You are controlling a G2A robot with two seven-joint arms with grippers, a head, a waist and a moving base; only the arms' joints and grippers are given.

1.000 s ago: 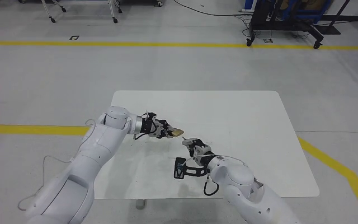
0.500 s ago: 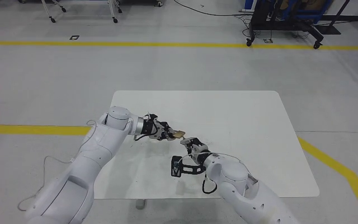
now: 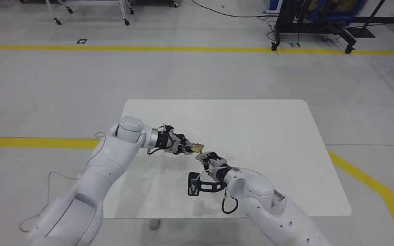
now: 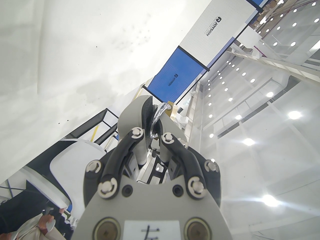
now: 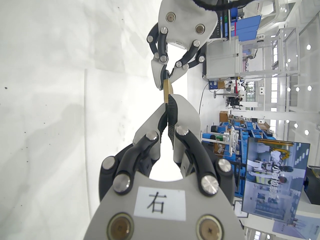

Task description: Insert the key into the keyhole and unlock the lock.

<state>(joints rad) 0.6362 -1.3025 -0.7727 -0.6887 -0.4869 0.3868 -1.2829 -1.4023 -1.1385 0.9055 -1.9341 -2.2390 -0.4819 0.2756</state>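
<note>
Robotics test hall in an industrial building

A plain white table (image 3: 277, 123) was set on a wide grey floor marked with yellow lines (image 3: 184, 48), and a black frame on castors (image 3: 314, 31) and loose cables (image 3: 228, 13) were seen at the far side. Tall blue-and-white partition panels (image 4: 240, 11) and rows of round ceiling lights (image 4: 295, 114) were caught in the left wrist view. In the right wrist view a glass-sided enclosure (image 5: 262, 51), rows of blue workbenches (image 5: 225, 131) and a large display screen (image 5: 275, 176) were shown, as is usual in a factory-style lab or workshop hall.
</note>
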